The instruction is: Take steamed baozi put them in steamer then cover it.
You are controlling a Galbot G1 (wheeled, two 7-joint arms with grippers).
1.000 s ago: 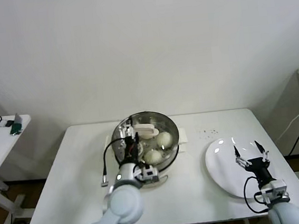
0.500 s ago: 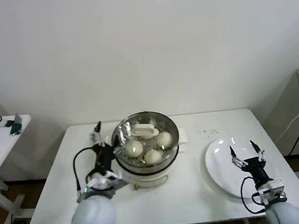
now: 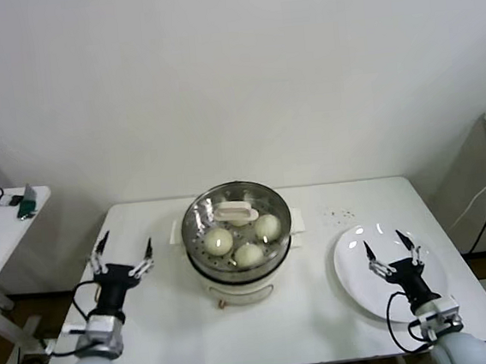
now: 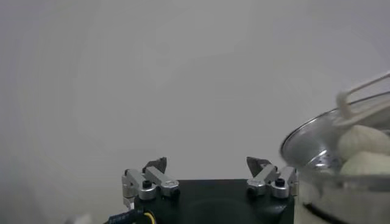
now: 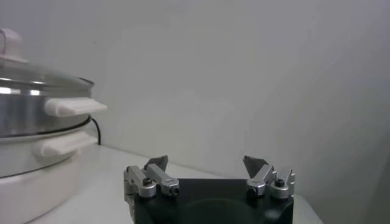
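The steamer point(image 3: 240, 255) stands mid-table with the clear glass lid point(image 3: 267, 204) and its white handle point(image 3: 235, 212) on top. Three baozi point(image 3: 219, 241) show through the glass; a fourth is hidden. My left gripper point(image 3: 122, 255) is open and empty over the table's left part, well clear of the steamer. In the left wrist view my left gripper point(image 4: 207, 164) is open, with the steamer point(image 4: 341, 149) off to one side. My right gripper point(image 3: 392, 249) is open and empty above the white plate point(image 3: 356, 279). The right wrist view shows my right gripper point(image 5: 206, 162) open and the steamer point(image 5: 36, 152) farther off.
The white plate sits at the table's right with nothing on it. A small side table point(image 3: 6, 222) with cables stands off to the far left. A wall lies close behind the table.
My left arm has drawn back from the steamer's lid to the table's left front, open and empty. My right gripper has shifted slightly over the plate. The lid stays on the steamer.
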